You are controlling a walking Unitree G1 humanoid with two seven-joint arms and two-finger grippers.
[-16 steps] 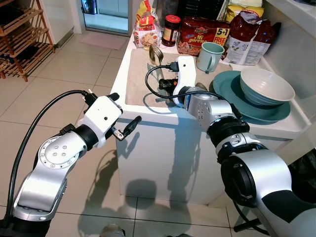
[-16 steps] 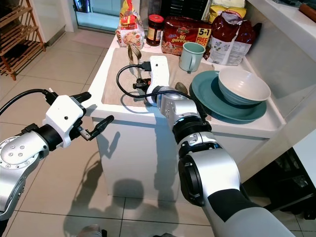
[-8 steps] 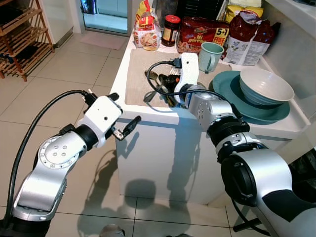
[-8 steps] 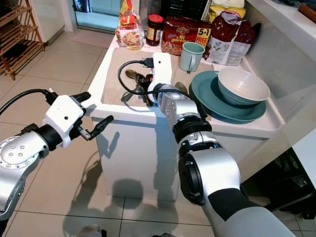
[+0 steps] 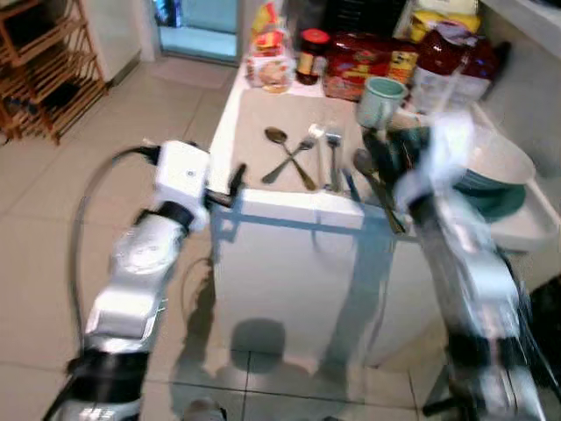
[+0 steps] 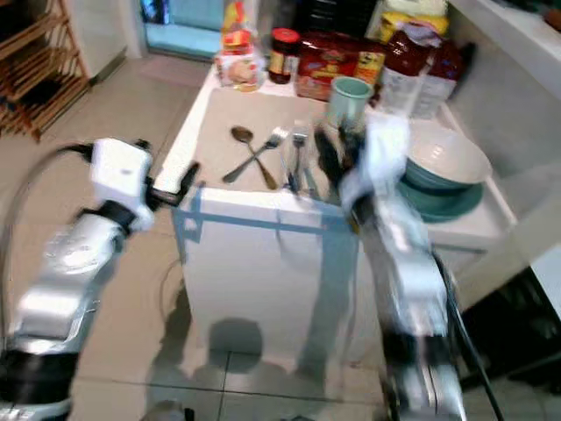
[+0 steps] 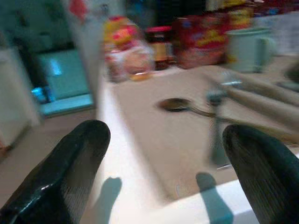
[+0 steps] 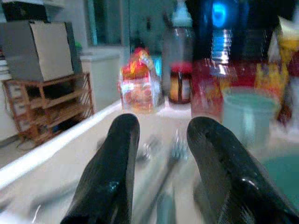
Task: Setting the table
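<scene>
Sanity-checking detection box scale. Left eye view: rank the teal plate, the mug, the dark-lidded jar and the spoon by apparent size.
1. teal plate, though bowl and blurred arm hide much of it.
2. spoon and mug: the spoon is longer but thin, so I won't rank them.
3. jar, smallest; it also stands farthest back, so distance shrinks it.

On the counter [image 5: 263, 206] a mat [image 5: 263, 132] carries a spoon [image 5: 289, 158] crossed with a fork [image 5: 294, 156], and more cutlery [image 5: 333, 158] just right of them. A mug [image 5: 379, 101] stands behind, packets and a jar [image 5: 311, 54] along the back. A bowl [image 5: 500, 162] sits on plates [image 5: 504, 197] at the right.
</scene>
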